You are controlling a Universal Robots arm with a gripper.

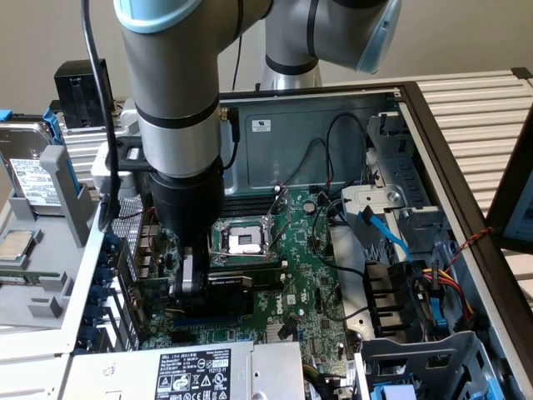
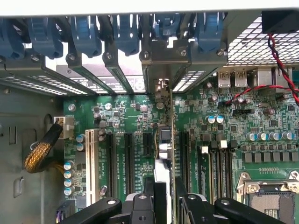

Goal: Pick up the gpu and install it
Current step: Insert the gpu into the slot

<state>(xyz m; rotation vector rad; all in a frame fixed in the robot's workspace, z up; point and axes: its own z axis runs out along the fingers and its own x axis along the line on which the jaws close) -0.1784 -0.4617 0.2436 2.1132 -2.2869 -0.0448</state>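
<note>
Wrist view: black two-fingered claw (image 2: 164, 198) is gripping the rigid, fragile green gpu card (image 2: 167, 140) edge-on by its top edge, directly below over the motherboard slots (image 2: 128, 156).

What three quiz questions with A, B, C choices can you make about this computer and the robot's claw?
1. Where is the gpu?
A. In the claw, over the motherboard
B. On the tray outside the case
C. On top of the power supply

2. What colour are the latches along the case's card slots?
A. Red
B. Yellow
C. Blue

3. What is the claw doing?
A. Hanging wide open and empty
B. Shut on the gpu
C. Resting outside the case

Answers:
1 A: the card sits between the claw's fingers inside the case.
2 C: the wrist view shows a row of blue latches.
3 B: both fingers press against the card's sides.
</note>
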